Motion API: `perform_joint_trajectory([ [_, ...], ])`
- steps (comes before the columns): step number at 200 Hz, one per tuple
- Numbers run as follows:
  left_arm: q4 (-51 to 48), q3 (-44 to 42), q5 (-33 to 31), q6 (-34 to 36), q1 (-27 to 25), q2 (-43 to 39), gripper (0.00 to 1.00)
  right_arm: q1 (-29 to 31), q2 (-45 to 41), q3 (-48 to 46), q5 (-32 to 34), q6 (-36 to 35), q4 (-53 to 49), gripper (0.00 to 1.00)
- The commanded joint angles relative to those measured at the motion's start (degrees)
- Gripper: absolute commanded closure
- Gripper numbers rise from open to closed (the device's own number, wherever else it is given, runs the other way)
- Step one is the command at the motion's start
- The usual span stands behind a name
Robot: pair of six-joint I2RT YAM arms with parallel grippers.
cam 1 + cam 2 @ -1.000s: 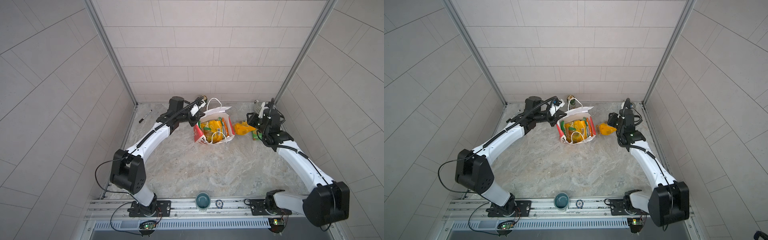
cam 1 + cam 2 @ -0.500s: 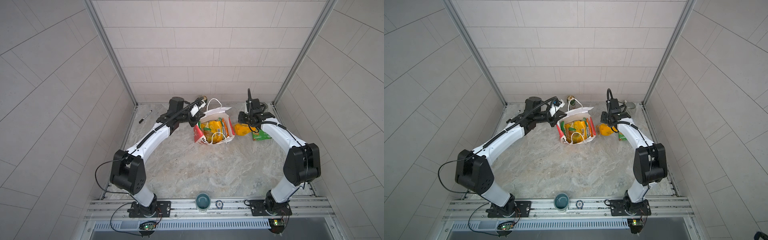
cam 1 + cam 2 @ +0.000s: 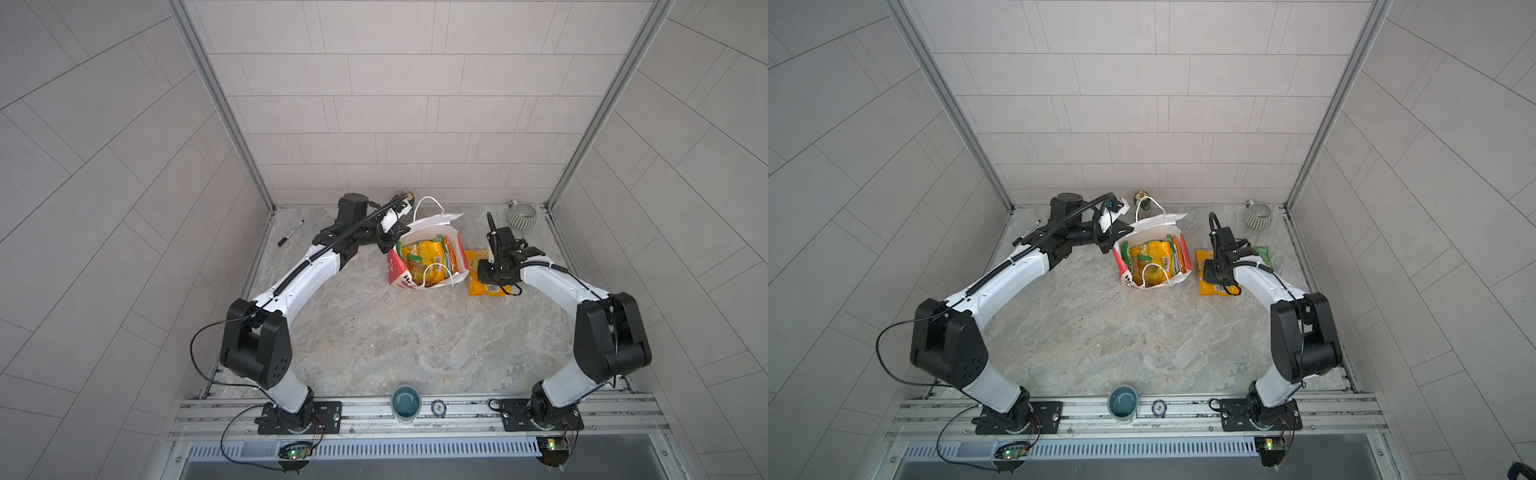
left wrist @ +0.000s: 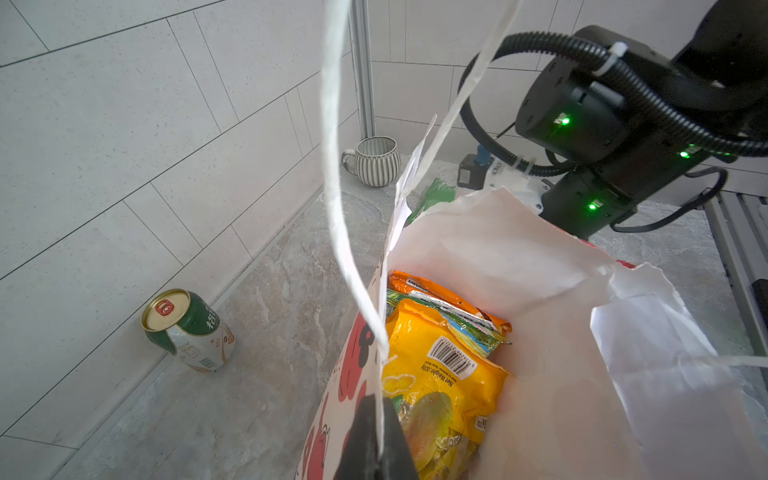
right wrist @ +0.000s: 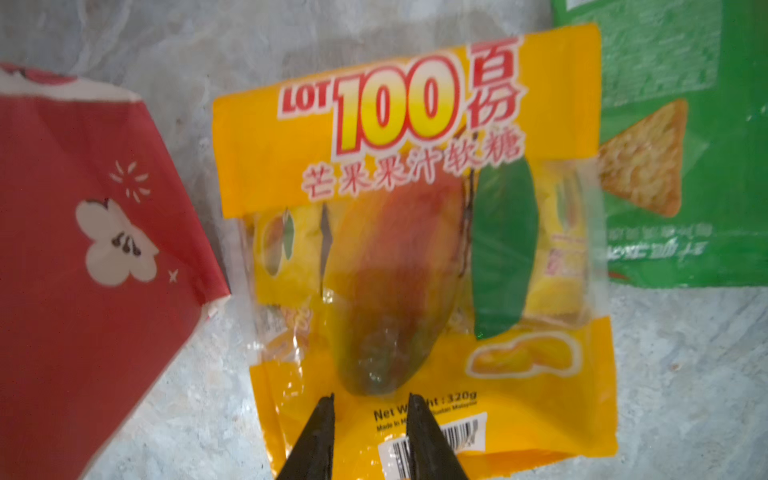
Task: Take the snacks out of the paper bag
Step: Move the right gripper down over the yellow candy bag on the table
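White paper gift bag [image 3: 398, 272], red-sided, by the far edge of the marble-look table [image 3: 374, 332]: hold its rim pinched in the closed left gripper [image 4: 376, 419], swing the empty, parted right gripper [image 5: 371, 405] from above the flat yellow-orange "100" packet [image 5: 415, 208] beside it into the mouth for the glossy snack packets [image 4: 440, 374] inside.

Bright, even light, faint shadows; both top views bow at edges; right wrist view blurred, glare on yellow packet [image 5: 415, 257].

Top views high, facing down, whole table [image 3: 374, 332]. Wrist views close: left into paper bag [image 4: 498, 249], right above yellow packet [image 5: 415, 124].
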Motion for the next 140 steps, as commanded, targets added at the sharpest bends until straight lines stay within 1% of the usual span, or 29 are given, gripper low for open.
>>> perform_joint_trajectory([
  [1,3.13,0.42,1.85,0.34,-0.39,-0.40,1.00,0.95,-5.41,-2.99,-0.12,1.40,0.99,0.69],
  [10,3.12,0.42,1.85,0.33,-0.37,-0.32,1.00,1.70,-6.94,-3.59,0.45,1.30,0.69,0.69],
  [21,2.99,0.42,1.76,0.45,-0.37,-0.26,1.00,2.90,-8.77,-4.28,1.19,1.30,0.17,0.65],
  [47,2.99,0.33,1.76,0.41,-0.37,-0.42,1.00,4.39,-12.28,-7.09,1.36,2.10,-0.97,0.60],
  [56,3.04,0.25,1.76,0.39,-0.34,-0.49,1.00,4.36,-13.29,-8.52,1.54,2.83,-1.09,0.56],
  [80,3.26,0.33,1.75,0.33,-0.37,-0.34,1.00,4.30,-14.35,-12.51,2.71,3.16,0.09,0.52],
  [104,3.20,0.51,2.01,0.11,-0.39,-0.27,1.00,4.00,-12.73,-14.29,2.51,3.45,2.12,0.50],
  [140,3.19,0.20,1.98,0.11,-0.37,-0.84,1.00,3.38,-6.27,-11.85,3.70,2.80,2.52,0.50],
])
